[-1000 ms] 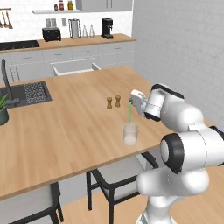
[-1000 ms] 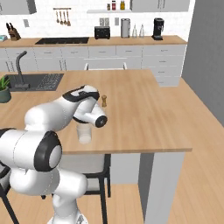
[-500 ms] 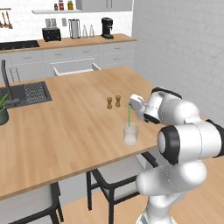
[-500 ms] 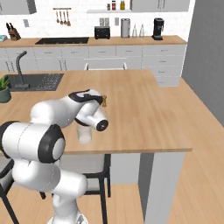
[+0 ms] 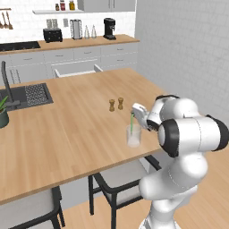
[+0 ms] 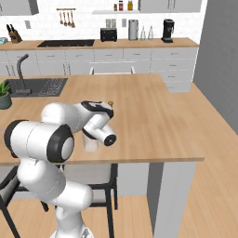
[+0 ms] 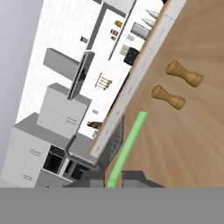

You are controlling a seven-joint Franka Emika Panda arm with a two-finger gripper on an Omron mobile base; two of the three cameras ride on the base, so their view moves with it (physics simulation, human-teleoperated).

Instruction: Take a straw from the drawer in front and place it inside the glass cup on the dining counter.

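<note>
Bright green straw [image 7: 129,143], clear glass cup [image 5: 133,136], wood-grain dining counter [image 5: 76,120].

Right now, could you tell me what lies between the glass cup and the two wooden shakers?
In the left base view, bare dining counter separates glass cup and shakers.

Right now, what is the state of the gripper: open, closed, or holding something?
Gripper: closed on the thin bright green straw, above the clear glass cup.
</note>
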